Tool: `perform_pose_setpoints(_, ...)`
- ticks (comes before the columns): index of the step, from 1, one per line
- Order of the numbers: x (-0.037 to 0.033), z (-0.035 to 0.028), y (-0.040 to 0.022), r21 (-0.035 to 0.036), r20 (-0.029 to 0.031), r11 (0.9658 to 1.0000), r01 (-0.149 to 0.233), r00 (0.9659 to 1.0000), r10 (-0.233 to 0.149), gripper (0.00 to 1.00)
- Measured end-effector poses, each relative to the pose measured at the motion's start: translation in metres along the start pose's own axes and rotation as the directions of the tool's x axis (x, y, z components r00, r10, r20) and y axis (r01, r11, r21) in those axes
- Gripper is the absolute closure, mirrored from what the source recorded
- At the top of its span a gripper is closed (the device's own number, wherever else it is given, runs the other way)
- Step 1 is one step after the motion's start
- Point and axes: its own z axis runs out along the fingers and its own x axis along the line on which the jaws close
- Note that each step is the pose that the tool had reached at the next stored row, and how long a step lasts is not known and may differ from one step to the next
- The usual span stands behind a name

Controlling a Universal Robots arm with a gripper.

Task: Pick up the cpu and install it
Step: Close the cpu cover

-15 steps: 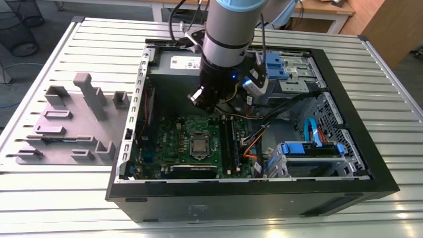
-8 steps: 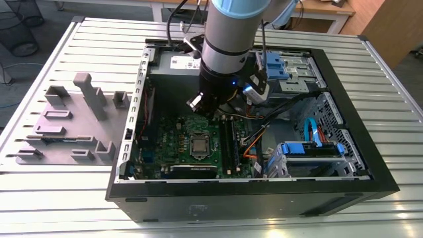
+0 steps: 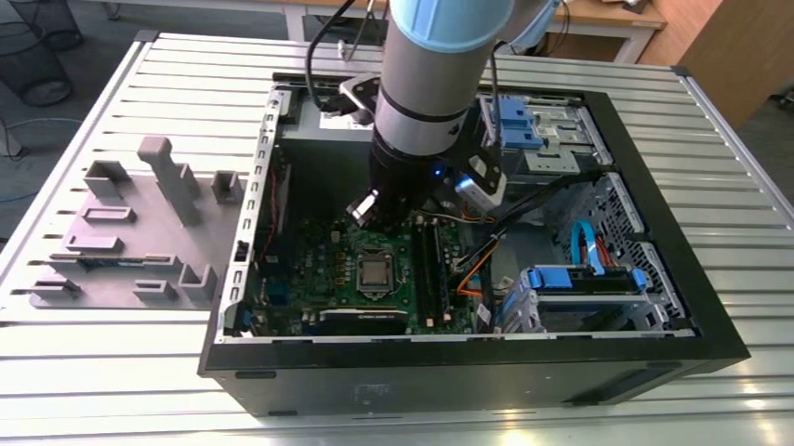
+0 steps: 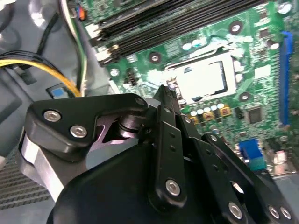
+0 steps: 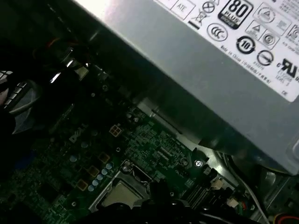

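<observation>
The cpu (image 3: 375,272) is a small silvery square lying flat in its socket on the green motherboard (image 3: 335,279) inside the open computer case. It shows in both wrist views too, as the cpu (image 4: 205,79) and the cpu (image 5: 122,193). My gripper (image 4: 169,91) hangs just above the board beside the socket. Its black fingers are drawn together to a point with nothing between them. The dark tip of the gripper (image 5: 159,189) sits at the socket's edge. In the exterior view my arm's wrist (image 3: 410,177) stands over the board, on the far side of the cpu.
A grey power-supply box (image 5: 210,70) lies close to the gripper at the case's far end. Memory slots (image 4: 177,23) run beside the socket, and yellow cables (image 4: 42,65) lie nearby. Blue drive cages (image 3: 583,279) fill the exterior view's right. Grey fixture blocks (image 3: 137,232) stand outside, left.
</observation>
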Motion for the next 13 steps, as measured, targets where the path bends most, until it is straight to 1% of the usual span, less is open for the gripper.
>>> perform_pose_setpoints(5, 0.0098, -0.0007, -0.0081, 0.001, 0.0009, 1.0, 0.003, 1.0, -0.003, 0.89)
perform_pose_setpoints(10, 0.0155, -0.0011, -0.0136, 0.0011, 0.001, 1.0, 0.004, 1.0, -0.004, 0.89)
perform_pose_setpoints(13, 0.0213, -0.0016, -0.0192, 0.001, 0.001, 1.0, 0.005, 1.0, -0.005, 0.89)
